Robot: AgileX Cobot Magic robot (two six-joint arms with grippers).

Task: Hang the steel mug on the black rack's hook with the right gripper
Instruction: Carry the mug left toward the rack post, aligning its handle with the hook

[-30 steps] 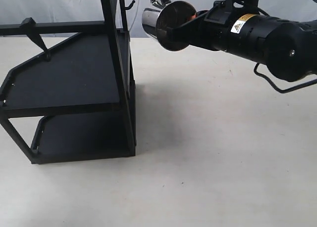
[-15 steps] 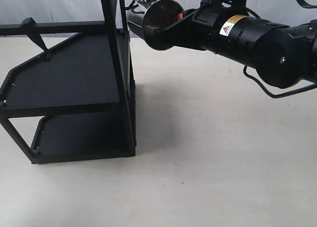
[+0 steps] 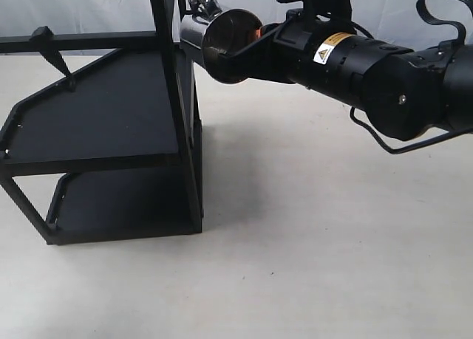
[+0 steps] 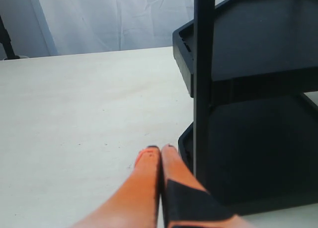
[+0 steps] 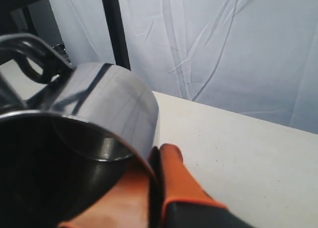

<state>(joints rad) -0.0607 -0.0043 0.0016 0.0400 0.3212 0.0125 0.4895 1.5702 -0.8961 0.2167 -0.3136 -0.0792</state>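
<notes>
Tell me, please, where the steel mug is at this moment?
In the exterior view the steel mug is up at top centre, held by the right gripper right against the black rack's upright post.

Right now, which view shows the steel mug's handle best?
The exterior view: the steel mug is partly hidden by the right gripper, its handle up beside the black rack post. The right wrist view shows the handle close but cropped. The left wrist view shows none of it.

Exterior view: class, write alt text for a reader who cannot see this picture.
The right gripper holds the steel mug on its side, high against the black rack's upright post, handle at the top. Pale table below.
</notes>
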